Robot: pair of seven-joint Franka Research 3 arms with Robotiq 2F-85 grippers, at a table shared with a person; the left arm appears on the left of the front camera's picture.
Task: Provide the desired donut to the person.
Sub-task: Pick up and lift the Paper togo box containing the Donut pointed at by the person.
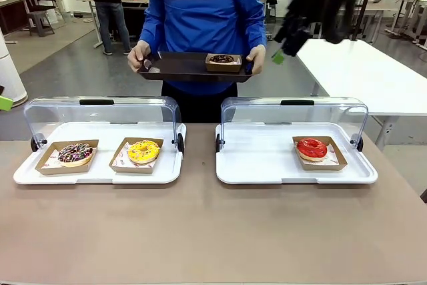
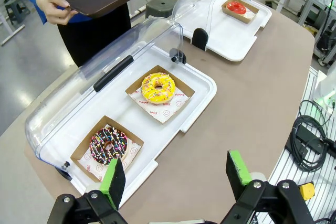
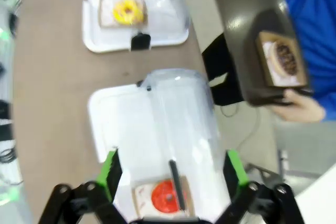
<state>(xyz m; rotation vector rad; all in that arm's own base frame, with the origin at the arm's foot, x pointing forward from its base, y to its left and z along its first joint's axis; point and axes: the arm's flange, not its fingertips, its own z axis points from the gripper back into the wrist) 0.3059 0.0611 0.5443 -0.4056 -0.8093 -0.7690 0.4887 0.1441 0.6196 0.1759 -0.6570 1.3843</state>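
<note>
Wide apart and empty, jaws of left gripper (image 2: 176, 177) and right gripper (image 3: 172, 171), raised clear of the table. Seemingly delivered: chocolate-glazed round donut (image 1: 221, 59) in brown cardboard tray (image 1: 223, 68), on dark flat serving tray (image 1: 177, 67) held level by person in bright-blue coat (image 1: 200, 11).

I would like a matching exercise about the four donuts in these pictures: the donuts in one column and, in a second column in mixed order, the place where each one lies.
Column 1
1. yellow donut
2. red donut
3. sprinkled donut
4. dark brown donut

Column 2
A. left white tray, outer end
B. brown tray held by the person
C. right white tray, alone
D. left white tray, end nearer the table's middle

Right pairs: 1-D, 2-C, 3-A, 4-B.
</note>
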